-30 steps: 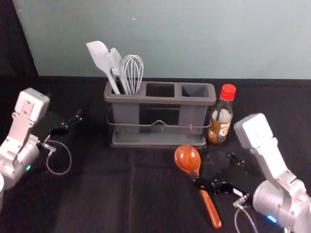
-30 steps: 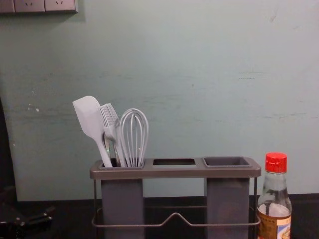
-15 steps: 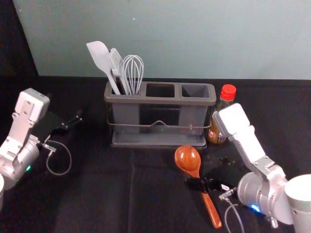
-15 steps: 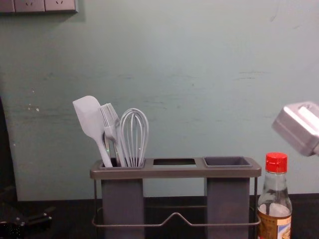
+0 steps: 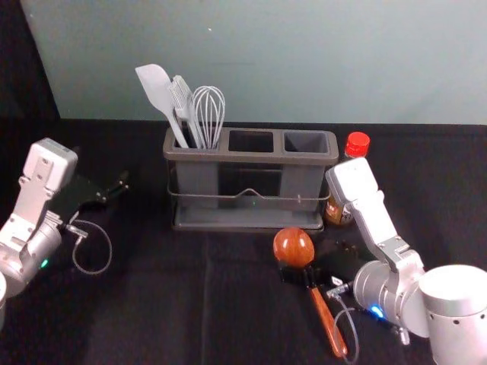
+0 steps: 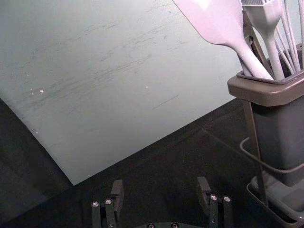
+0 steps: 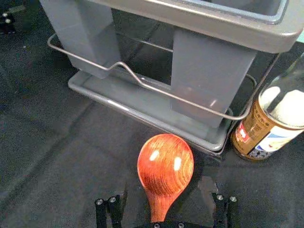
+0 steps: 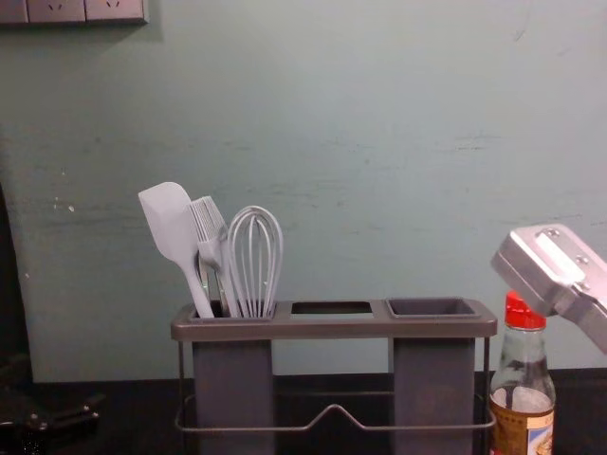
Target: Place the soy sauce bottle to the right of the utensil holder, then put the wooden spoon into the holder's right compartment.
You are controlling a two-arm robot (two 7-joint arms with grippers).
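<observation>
The bottle point(image 5: 339, 211) stands upright just beside the holder point(image 5: 251, 157), on its right, so that half looks done. The spoon point(image 5: 294, 247) lies on the counter point(image 5: 137, 304) in front, bowl toward the holder. The right hand point(image 7: 164, 190) is wide around its neck, fingers either side and, as far as I can tell, no grip made; I'd guess it picks that spot to leave the handle free to drop into the right compartment point(image 5: 306, 142). Closing comes next, then lifting and tipping the handle down; a loose pinch could let it swivel. The left hand point(image 6: 160, 184) waits, spread and holding nothing, left of the holder.
</observation>
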